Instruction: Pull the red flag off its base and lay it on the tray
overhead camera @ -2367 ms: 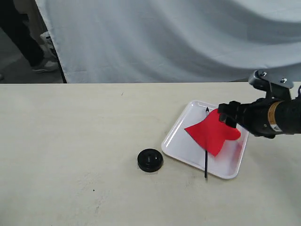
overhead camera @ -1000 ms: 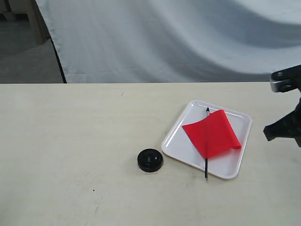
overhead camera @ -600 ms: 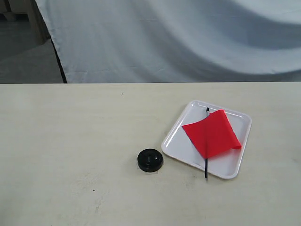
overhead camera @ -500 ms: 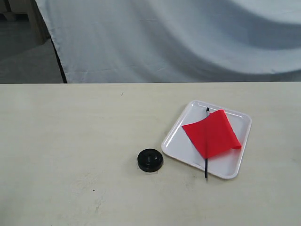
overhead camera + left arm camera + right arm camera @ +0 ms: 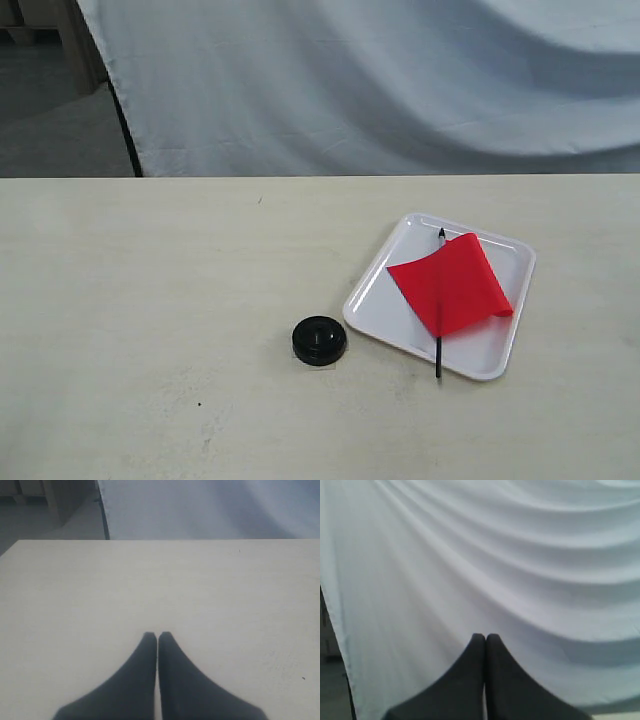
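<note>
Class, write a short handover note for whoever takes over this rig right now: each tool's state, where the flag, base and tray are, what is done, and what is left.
The left tool is shut and empty over the bare table.
The right tool is shut and empty, facing the white backdrop.
The red flag lies on the tray, its stick end poking over the near rim.
The base sits empty beside the tray.
Done: flag off the base and laid down.
Left: nothing apparent.

Tray (image 5: 372, 300) sits right of centre on the table (image 5: 150, 300), turned at an angle. Flag (image 5: 455, 285) lies in the tray, stick tip toward the far rim, other end overhanging the near rim. Base (image 5: 320, 340) stands just left of the tray, not touching. Curtain (image 5: 350, 80) hangs behind the table.
</note>
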You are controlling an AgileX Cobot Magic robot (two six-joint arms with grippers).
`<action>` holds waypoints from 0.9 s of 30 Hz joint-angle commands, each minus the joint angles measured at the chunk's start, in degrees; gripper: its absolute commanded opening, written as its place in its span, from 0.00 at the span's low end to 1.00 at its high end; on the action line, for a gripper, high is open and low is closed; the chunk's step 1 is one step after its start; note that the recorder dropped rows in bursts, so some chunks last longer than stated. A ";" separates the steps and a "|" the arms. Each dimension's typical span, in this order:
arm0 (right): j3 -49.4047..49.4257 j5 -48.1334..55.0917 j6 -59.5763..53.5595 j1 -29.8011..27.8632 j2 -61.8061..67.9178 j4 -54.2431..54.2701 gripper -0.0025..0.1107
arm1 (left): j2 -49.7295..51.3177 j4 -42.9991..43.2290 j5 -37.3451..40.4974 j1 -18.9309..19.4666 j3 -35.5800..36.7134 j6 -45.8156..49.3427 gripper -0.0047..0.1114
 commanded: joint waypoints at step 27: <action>18.74 5.57 1.19 0.50 -6.94 -0.08 0.02 | -0.04 -0.33 -0.22 -0.28 0.09 -0.14 0.05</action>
